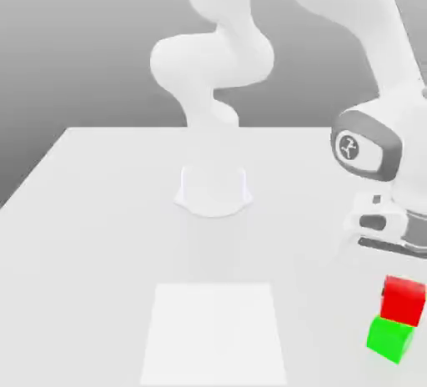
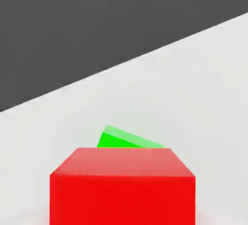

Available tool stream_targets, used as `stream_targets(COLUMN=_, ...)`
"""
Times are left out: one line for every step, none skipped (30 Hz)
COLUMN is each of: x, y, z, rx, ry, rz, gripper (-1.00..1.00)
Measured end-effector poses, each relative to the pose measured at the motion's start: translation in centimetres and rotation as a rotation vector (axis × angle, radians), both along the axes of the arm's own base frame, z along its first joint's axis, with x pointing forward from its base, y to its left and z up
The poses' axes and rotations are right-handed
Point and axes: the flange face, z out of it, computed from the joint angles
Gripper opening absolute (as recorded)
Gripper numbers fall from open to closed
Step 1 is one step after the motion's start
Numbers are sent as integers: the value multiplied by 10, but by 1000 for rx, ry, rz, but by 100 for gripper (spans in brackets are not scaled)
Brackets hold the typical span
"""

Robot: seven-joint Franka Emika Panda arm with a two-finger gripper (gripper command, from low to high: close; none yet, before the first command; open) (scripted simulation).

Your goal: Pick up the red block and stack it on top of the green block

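Exterior view has the white robot arm (image 1: pixel 210 64) reaching over to the right, with its gripper (image 1: pixel 401 280) right above the small bright-red matte cube (image 1: pixel 403 302). Honestly can't tell if the gripper is open, closed or holding the cube. That red cube is over the small bright-green matte cube (image 1: pixel 389 339), and the two look stacked, though I can't swear they're actually touching. They're not lined up neatly either: the green one is turned relative to the red one.

Hand view has the red cube up close, hiding most of the green cube, with just a corner and edge poking out past it. Both are at the pale tabletop's (image 1: pixel 92 252) exterior-view right, well apart from the flat white square panel (image 1: pixel 213 335) nearer the middle.
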Motion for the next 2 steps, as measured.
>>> stream_targets(x=0, y=0, z=0, rx=0, ry=0, rz=0, gripper=100)
stream_targets(x=0, y=0, z=0, rx=0, ry=0, rz=0, gripper=100)
